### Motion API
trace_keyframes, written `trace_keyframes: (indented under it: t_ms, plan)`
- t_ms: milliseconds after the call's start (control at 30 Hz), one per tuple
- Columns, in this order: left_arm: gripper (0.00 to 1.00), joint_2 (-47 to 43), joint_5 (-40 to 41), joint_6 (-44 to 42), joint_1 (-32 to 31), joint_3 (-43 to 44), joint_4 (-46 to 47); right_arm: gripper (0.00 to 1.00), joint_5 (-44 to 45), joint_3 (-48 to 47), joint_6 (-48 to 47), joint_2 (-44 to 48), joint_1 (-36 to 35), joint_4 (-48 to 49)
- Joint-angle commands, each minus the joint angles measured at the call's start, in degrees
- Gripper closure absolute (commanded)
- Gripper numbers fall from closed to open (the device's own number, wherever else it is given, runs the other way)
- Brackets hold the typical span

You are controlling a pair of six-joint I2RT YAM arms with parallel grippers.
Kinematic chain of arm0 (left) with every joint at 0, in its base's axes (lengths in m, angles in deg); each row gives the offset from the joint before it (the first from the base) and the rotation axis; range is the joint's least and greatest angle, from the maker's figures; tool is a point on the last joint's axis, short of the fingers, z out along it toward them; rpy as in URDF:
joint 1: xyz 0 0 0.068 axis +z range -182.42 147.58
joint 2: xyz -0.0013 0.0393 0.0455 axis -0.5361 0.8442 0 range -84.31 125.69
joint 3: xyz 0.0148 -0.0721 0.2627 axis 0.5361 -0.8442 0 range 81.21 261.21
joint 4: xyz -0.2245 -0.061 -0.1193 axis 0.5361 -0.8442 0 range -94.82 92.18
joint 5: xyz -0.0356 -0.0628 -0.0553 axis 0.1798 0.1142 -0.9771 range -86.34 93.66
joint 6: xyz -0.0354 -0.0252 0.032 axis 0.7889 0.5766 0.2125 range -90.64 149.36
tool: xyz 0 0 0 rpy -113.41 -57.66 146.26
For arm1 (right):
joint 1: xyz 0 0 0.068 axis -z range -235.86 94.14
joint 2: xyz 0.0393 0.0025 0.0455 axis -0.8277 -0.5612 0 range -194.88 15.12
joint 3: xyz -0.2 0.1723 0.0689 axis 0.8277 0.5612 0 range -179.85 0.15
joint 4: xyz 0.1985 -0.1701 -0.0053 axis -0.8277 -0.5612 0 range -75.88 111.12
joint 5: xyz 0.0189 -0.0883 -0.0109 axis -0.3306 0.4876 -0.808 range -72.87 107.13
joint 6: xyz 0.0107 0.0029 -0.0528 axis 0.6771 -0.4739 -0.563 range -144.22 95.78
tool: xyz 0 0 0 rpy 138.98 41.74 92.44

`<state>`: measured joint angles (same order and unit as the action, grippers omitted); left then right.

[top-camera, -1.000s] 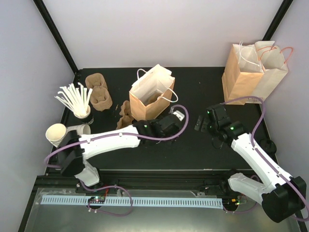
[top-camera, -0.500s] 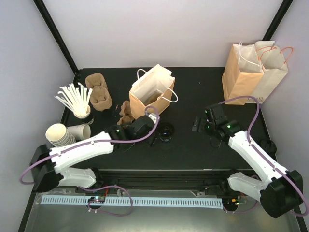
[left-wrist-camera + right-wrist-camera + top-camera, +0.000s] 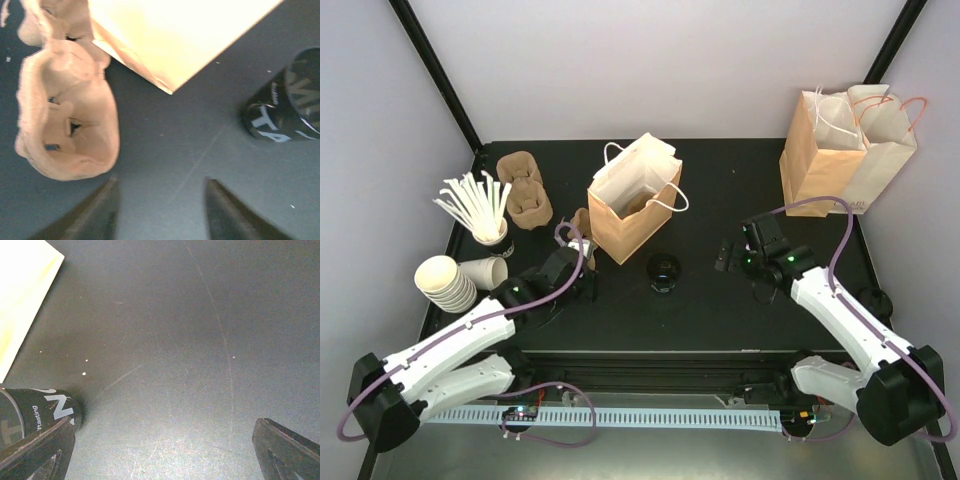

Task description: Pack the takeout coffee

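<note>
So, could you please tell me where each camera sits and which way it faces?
Top external: fixed above and behind the robot, looking down at the table; left arm and right arm show.
Left wrist: on that wrist, looking down at the pulp carrier, paper bag and takeout coffee; open left pincer at bottom.
Right wrist: on that wrist, looking down at the table; open right pincer at bottom.
Shared: all three show the takeout coffee and paper bag.

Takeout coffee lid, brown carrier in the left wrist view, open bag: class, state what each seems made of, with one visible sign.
Takeout coffee lid: probably plastic, glossy black; it catches bright glints. Carrier: apparently moulded pulp, matte tan; rough, uneven edges. Open bag: likely kraft paper, matte brown outside, pale inside; crisp folds, thin white handles.
</note>
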<state>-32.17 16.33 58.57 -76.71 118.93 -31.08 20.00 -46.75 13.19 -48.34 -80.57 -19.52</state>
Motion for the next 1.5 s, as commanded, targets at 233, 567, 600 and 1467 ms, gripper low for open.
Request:
trace_keyframes:
  t_ms: [233,567,600,1467]
  plan:
    - [0.98,6.9,-11.0,4.0,12.9,-2.2,12.9,0.00,-0.4,-0.3,0.4,4.2,0.3,2.5]
    - [0.98,20.6,-12.4,3.9,13.0,4.0,25.4,0.00,0.3,-0.3,-0.1,7.3,0.3,2.8]
    - [0.99,22.9,-12.4,3.7,13.1,5.2,25.5,0.00,0.4,-0.1,-0.1,7.7,0.3,2.9]
    - [0.97,33.9,-18.2,-2.5,13.1,14.6,25.9,0.00,11.1,-8.5,-0.7,-1.2,0.3,-8.9]
